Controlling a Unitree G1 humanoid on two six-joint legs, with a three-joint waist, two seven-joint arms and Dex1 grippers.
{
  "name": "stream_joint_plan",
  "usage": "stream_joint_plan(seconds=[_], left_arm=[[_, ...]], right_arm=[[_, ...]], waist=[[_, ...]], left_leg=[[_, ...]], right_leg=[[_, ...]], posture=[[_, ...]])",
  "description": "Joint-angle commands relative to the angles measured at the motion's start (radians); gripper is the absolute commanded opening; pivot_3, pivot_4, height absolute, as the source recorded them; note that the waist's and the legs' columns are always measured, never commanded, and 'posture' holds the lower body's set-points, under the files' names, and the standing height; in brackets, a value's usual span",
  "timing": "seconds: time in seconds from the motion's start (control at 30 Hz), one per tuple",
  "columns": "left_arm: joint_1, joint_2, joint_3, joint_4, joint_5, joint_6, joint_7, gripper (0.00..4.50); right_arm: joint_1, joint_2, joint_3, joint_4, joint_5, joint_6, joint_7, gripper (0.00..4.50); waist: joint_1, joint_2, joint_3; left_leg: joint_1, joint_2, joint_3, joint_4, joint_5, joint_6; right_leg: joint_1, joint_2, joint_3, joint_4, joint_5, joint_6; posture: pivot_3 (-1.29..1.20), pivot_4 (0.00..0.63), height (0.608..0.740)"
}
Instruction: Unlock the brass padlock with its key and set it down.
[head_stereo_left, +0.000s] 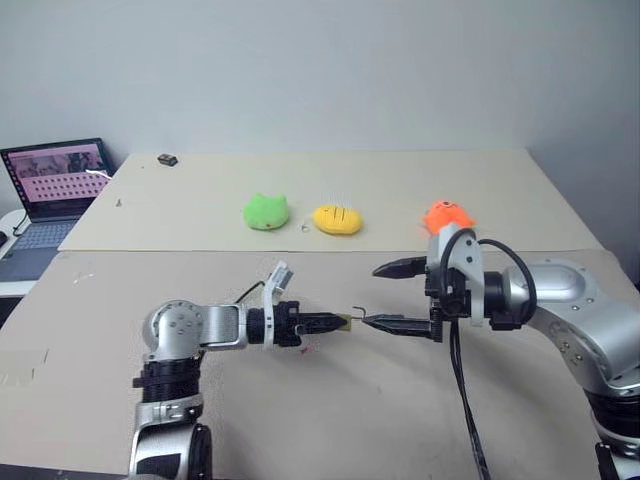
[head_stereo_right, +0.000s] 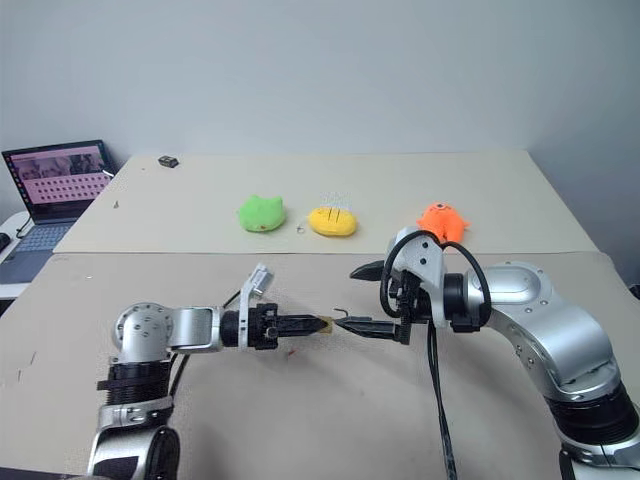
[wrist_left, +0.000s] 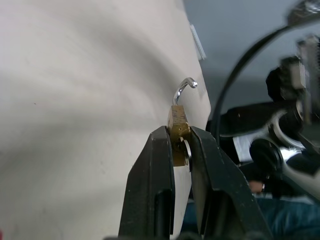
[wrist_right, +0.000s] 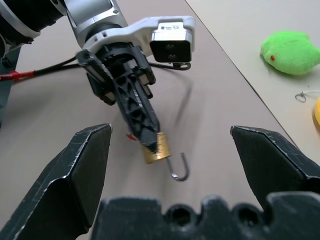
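Observation:
My left gripper (head_stereo_left: 338, 322) is shut on the brass padlock (head_stereo_left: 345, 321), held just above the tan table (head_stereo_left: 300, 400). The small golden body (wrist_left: 177, 120) is pinched between the two black fingers (wrist_left: 152, 180). Its silver shackle (wrist_left: 183, 89) sticks out past the tips as an open hook. A silver bit (wrist_left: 186, 152) shows at the lock's base; I cannot tell if it is the key. My right gripper (head_stereo_left: 380, 295) faces the padlock (wrist_right: 156, 149) from the right, open wide and holding nothing. Its lower finger (head_stereo_left: 390, 323) lies close beside the shackle.
Three plush toys lie in a row at mid-table: green (head_stereo_left: 266, 211), yellow (head_stereo_left: 337, 219), orange (head_stereo_left: 447, 215). A thin wire ring (head_stereo_left: 305, 227) lies between green and yellow. A laptop (head_stereo_left: 55, 180) stands off the table's left, and a small dark object (head_stereo_left: 167, 159) lies far back.

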Motion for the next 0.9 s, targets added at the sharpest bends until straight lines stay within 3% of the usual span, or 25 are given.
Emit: stream_joint_plan(seconds=[0.03,0.3,0.37,0.53,0.67,0.8,0.9], left_arm=[[-0.005,-0.045,0.037,0.035,-0.008,0.003,0.149,0.03],[0.017,-0.095,0.07,0.066,-0.053,0.003,0.354,0.03],[0.021,-0.071,0.069,0.073,-0.083,0.003,0.378,1.02],[0.041,0.042,0.046,0.071,-0.189,0.003,0.402,2.74],[0.036,0.21,0.096,0.099,-0.224,0.003,0.408,4.25],[0.005,0.35,0.127,0.087,-0.232,0.003,0.353,4.42],[0.024,0.463,0.066,-0.034,-0.194,-0.065,0.168,4.42]], right_arm=[[-0.006,0.002,-0.009,-0.031,-0.014,-0.032,-0.022,4.47],[-0.007,0.002,-0.01,-0.038,-0.015,-0.028,-0.042,4.47],[-0.01,0.003,-0.007,-0.037,-0.019,-0.03,-0.044,4.5],[-0.017,0.003,0.002,-0.03,-0.025,-0.034,-0.045,4.5],[-0.025,0.006,0.015,-0.013,-0.034,-0.042,-0.039,4.5],[-0.051,0.011,0.041,0.018,-0.041,-0.057,-0.015,4.5],[-0.063,0.014,0.051,0.038,-0.04,-0.061,0.004,4.5]], waist=[[-0.003,0.0,0.0],[-0.004,0.0,0.0],[-0.004,0.0,0.0],[-0.012,-0.001,0.0],[-0.018,-0.002,0.001],[-0.021,-0.003,0.002],[-0.015,-0.002,0.004]], left_leg=[[0.0,0.0,0.0,0.0,0.0,0.0],[0.0,0.0,-0.003,-0.007,0.007,-0.011],[0.0,-0.001,-0.004,-0.007,0.007,-0.012],[0.0,-0.001,-0.004,-0.007,0.008,-0.013],[0.003,0.001,-0.005,-0.008,0.009,-0.016],[0.01,0.001,-0.008,-0.01,0.009,-0.016],[0.013,0.001,-0.01,-0.01,0.009,-0.016]], right_leg=[[0.0,0.0,0.0,0.0,0.0,0.0],[-0.001,0.001,0.0,0.001,0.0,0.0],[0.0,0.0,0.0,0.0,0.0,0.0],[0.0,0.001,-0.001,0.001,-0.001,0.001],[0.0,0.002,-0.001,0.002,-0.001,0.001],[0.001,0.006,0.0,0.003,-0.001,0.001],[0.0,0.007,-0.001,0.003,-0.001,0.001]], posture=[[0.0,0.15,0.65],[0.0,0.15,0.65],[0.0,0.15,0.65],[0.0,0.15,0.65],[0.0,0.15,0.65],[0.0,0.15,0.65],[0.0,0.15,0.65]])
